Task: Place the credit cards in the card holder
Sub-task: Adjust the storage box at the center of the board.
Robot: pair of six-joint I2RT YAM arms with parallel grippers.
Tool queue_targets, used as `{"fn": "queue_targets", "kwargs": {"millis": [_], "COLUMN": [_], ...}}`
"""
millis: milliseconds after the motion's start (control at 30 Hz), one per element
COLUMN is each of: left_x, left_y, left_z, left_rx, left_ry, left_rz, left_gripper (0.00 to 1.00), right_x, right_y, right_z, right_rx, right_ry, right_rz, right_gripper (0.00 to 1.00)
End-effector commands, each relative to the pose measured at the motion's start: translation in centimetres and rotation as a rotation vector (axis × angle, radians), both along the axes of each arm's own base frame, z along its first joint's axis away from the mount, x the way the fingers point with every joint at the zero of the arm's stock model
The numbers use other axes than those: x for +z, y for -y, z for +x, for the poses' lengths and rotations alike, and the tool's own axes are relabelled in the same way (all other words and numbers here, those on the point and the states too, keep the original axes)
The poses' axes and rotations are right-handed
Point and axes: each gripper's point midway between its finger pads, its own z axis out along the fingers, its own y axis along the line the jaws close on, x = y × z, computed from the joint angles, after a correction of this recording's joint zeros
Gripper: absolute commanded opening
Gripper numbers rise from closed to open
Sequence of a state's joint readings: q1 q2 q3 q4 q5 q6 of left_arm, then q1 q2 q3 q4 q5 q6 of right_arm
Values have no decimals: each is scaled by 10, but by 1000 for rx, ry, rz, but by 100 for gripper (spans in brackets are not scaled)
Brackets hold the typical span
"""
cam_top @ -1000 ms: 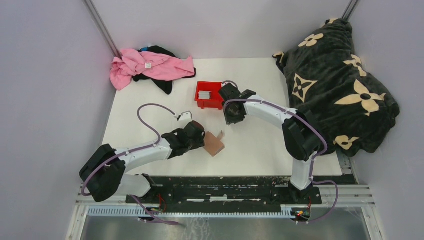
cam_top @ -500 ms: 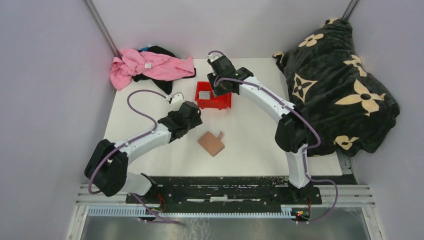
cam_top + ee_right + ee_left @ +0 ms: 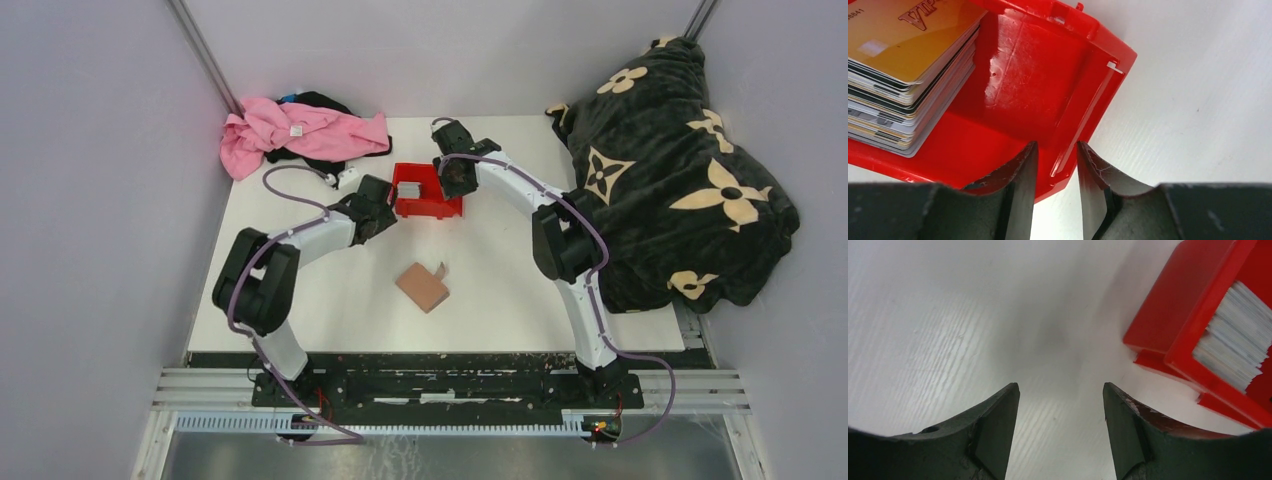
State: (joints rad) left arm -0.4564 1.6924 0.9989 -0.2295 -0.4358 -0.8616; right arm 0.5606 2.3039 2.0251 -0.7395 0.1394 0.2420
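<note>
The credit cards [image 3: 408,188] lie stacked in a red plastic bin [image 3: 436,207] at the table's middle back. In the right wrist view the stack [image 3: 903,60] has a gold-yellow card on top. The tan card holder [image 3: 423,287] lies folded on the table nearer the front, apart from both grippers. My left gripper [image 3: 386,206] is open and empty just left of the bin [image 3: 1168,305], low over the table; the card edges [image 3: 1238,335] show at the right of its view. My right gripper [image 3: 456,182] is open, its fingers either side of the bin's right wall [image 3: 1083,115].
A pink cloth [image 3: 300,130] on a black garment lies at the back left. A dark blanket with cream flowers [image 3: 680,150] covers the right side. Grey walls enclose the white table [image 3: 500,270] on the left, back and right.
My left gripper has moved away from the card holder, back to the bin's left side. My right gripper swung over the bin, then came down over its right wall.
</note>
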Motion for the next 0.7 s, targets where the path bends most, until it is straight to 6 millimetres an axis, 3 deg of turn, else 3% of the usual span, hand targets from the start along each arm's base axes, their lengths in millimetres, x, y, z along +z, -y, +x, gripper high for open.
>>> {"fn": "queue_targets", "kwargs": {"millis": [0, 367, 667], "left_x": [16, 0, 4], "left_y": [18, 19, 24], "left_z": [33, 65, 86], "left_rx": [-29, -4, -21], "left_ry": [56, 21, 36], "left_rz": [-22, 1, 13], "left_gripper": [70, 70, 70], "right_x": [26, 13, 13], "right_y": [-20, -15, -26], "right_z": [14, -19, -40], "right_rx": [9, -15, -13], "right_ry": [66, -19, -71], "right_rz": [100, 147, 199], "right_gripper": [40, 37, 36]}}
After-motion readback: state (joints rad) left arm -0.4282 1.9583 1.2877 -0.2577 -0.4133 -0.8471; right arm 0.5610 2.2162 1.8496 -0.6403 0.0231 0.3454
